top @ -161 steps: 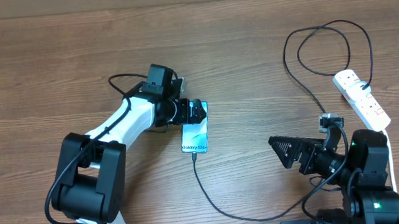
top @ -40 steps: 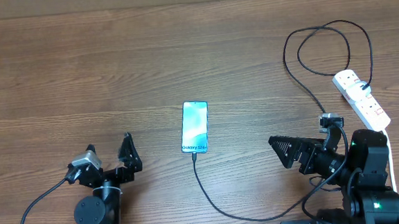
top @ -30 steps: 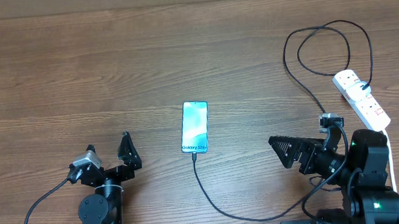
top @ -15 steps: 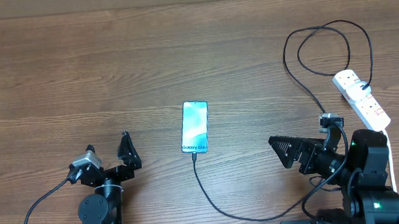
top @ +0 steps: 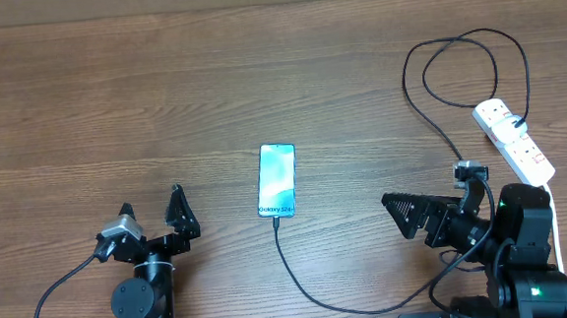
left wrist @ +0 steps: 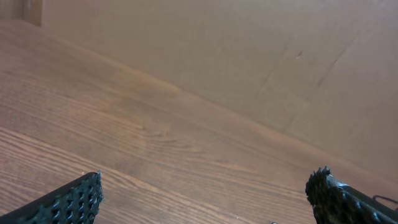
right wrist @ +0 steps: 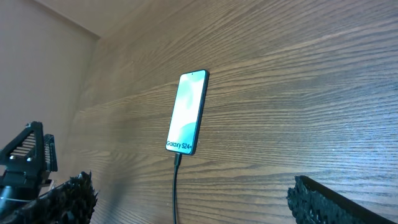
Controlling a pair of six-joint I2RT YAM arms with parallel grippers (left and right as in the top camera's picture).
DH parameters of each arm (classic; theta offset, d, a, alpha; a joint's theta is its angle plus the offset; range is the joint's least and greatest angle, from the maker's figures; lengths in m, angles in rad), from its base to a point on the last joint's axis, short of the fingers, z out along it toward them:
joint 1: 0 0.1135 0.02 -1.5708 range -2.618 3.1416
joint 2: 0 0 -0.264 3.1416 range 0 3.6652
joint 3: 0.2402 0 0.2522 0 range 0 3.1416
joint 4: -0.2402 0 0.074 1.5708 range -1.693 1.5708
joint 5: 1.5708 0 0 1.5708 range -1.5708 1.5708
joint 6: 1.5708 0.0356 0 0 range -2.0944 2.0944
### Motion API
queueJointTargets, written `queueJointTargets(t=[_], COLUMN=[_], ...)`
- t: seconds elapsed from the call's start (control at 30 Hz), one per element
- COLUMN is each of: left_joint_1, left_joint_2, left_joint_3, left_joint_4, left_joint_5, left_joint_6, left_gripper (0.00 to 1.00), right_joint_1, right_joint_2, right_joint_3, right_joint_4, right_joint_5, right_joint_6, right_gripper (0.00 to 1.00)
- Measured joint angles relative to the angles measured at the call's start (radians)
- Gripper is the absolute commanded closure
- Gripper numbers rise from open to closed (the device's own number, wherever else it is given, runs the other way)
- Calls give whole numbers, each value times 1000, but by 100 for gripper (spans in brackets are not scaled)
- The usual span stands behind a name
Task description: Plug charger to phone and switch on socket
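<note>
The phone (top: pixel 277 180) lies flat mid-table, screen lit light blue; it also shows in the right wrist view (right wrist: pixel 187 111). The charger cable (top: pixel 312 297) runs from the phone's near end, where its connector tip (top: pixel 276 219) sits in the port, along the front edge and up in loops to the socket (top: pixel 514 142), a white power strip at the right. My left gripper (top: pixel 154 218) is open and empty, raised at the front left, well apart from the phone. My right gripper (top: pixel 405 214) is open and empty at the front right, near the strip.
The strip's thick white cord (top: pixel 555 223) runs down the right edge. The cable loops (top: pixel 455 65) lie behind the strip. A tan wall (left wrist: pixel 249 50) stands at the table's far edge. Bare wood tabletop (top: pixel 112 100) surrounds the phone.
The left arm, earlier stretched out at the phone's top, has drawn back to the front left with its gripper open. Over the last second almost nothing moves. The right arm is still.
</note>
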State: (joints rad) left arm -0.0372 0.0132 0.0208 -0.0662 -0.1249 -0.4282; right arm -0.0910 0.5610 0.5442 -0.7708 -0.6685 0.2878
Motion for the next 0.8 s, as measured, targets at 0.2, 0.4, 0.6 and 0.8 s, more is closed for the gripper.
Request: queueJointTargets(t=[0.2, 0.4, 0.6, 0.8], left_joint_1=[7, 7, 7, 7], left_joint_2=[0, 0, 0, 0], left_joint_3=[-9, -9, -9, -9], left_joint_4=[0, 0, -2, -8], left_joint_5=[0, -8, 10, 51], left_joint_6=[0, 10, 206, 406], left_gripper=[0, 0, 0, 0], right_joint_1=[0, 0, 0, 0], right_joint_2=[0, 0, 0, 0], right_joint_3=[0, 0, 0, 0], right_joint_4=[0, 0, 0, 0], right_joint_5=[0, 0, 0, 0], right_joint_6=[0, 0, 0, 0], right_gripper=[0, 0, 0, 0])
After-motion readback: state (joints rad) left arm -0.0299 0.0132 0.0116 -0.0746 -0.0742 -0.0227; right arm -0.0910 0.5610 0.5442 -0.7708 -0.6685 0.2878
